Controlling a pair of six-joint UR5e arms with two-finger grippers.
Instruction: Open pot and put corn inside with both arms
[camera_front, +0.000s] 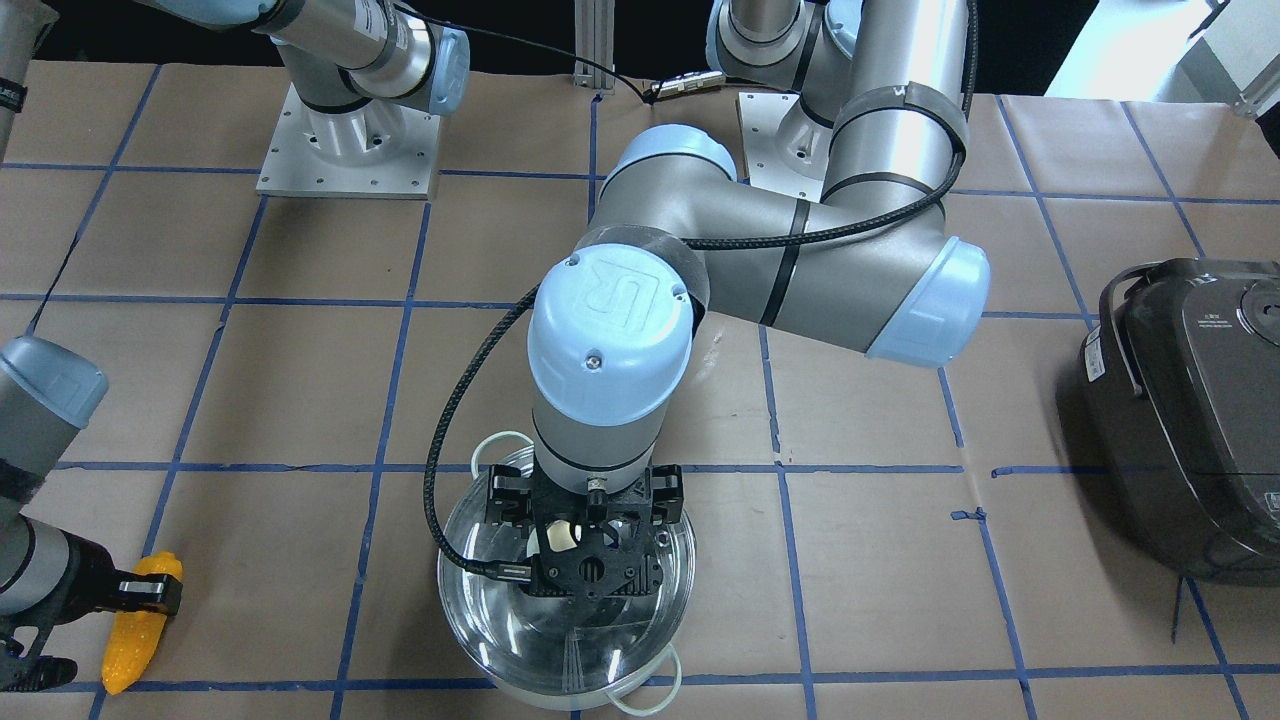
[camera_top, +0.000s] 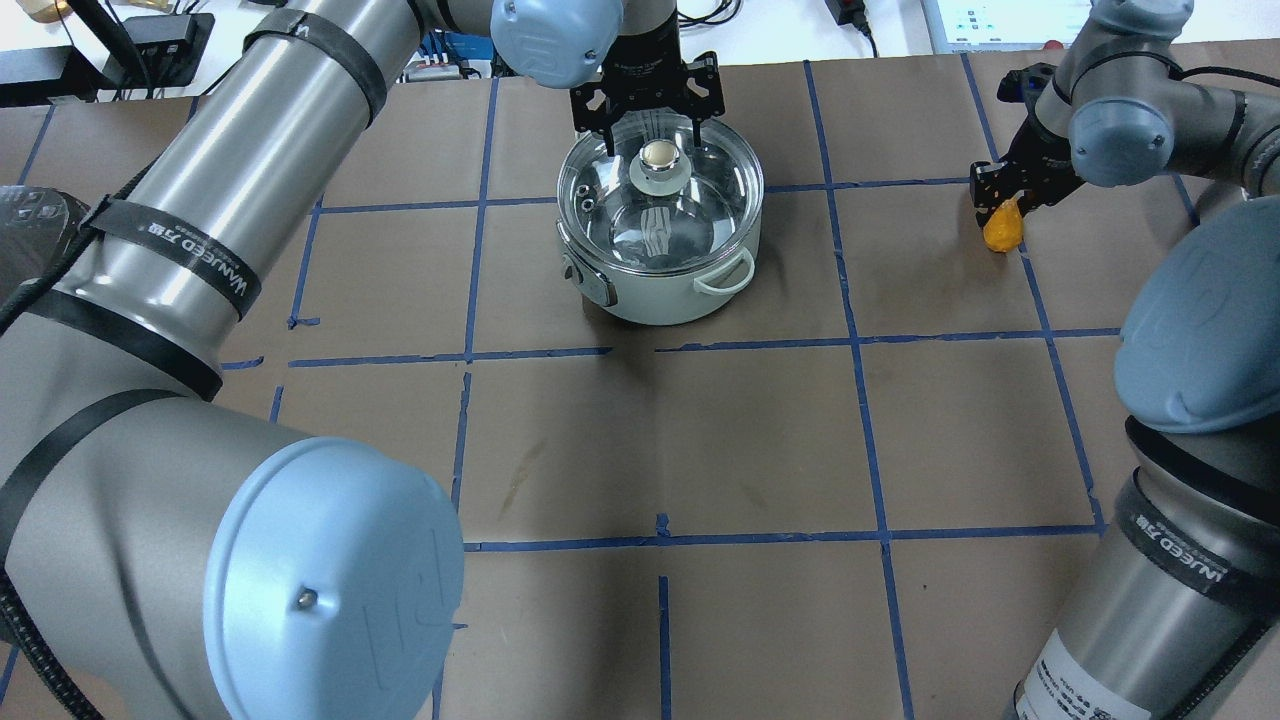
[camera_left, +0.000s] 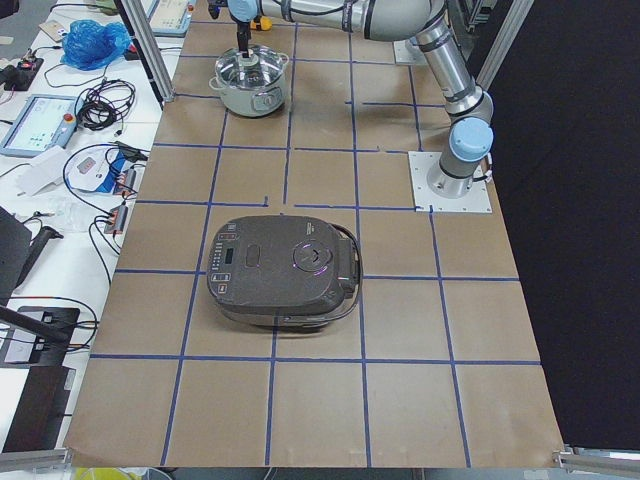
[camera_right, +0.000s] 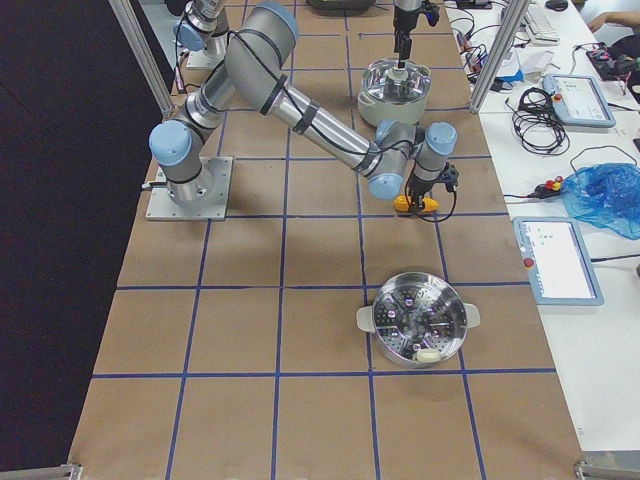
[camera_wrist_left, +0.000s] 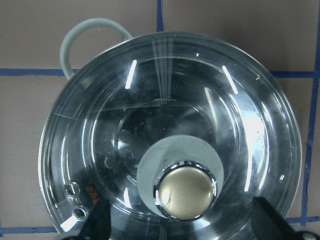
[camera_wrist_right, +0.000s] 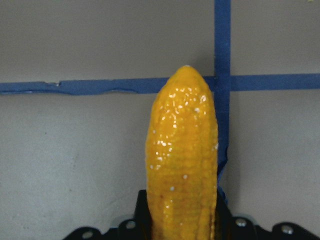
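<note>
Since the lid has to come off before anything goes in, the left arm is reaching out over the pot while the right arm is working way off to the side. My guess is that's the whole reason for splitting the job. The pot is sitting on the brown table, out in front of the robot, and the glass lid is resting closed on it.

The left gripper is hanging right above the lid with its fingers spread wide, one on each side of the round knob and not touching it. Looks like it's lining up to drop and squeeze.

The right gripper is pinching the corn across its thick end, well apart from the pot on the robot's right. The corn seems to be lying flat on the table, though I'm not totally sure it isn't lifted a hair. Its long axis is running roughly away from the robot. The tapered tip is pointing out from the fingers toward a crossing of blue tape lines.
</note>
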